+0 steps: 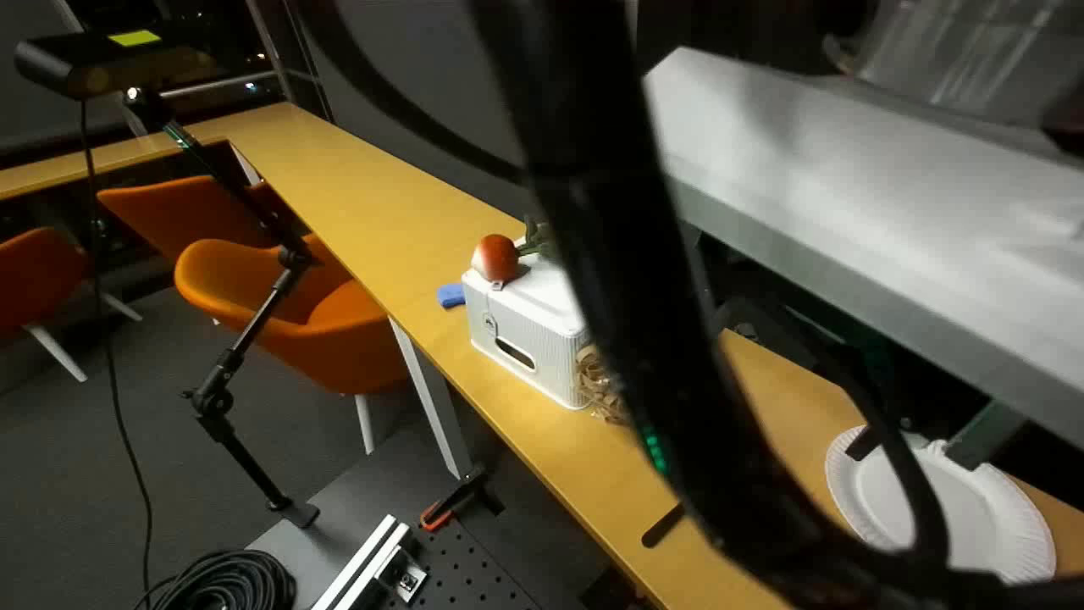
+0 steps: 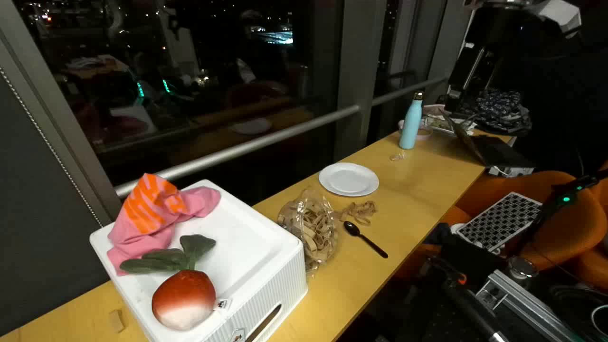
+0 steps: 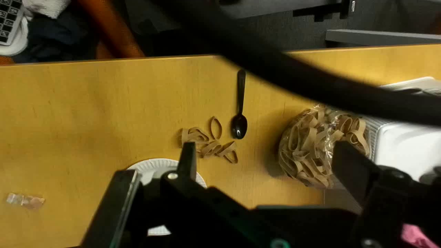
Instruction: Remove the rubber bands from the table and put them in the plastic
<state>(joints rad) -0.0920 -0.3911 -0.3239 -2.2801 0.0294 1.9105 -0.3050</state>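
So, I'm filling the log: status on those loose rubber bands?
Fingers open, empty. Loose rubber bands piled on the table, outside the plastic bag. Black spoon close beside them.

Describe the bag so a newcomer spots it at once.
On the table, find the big white box. Beside it, toward the plate, sits the bag. It's clear, crinkly plastic packed with tan rubber bands, unlike the loose bands lying bare nearby.
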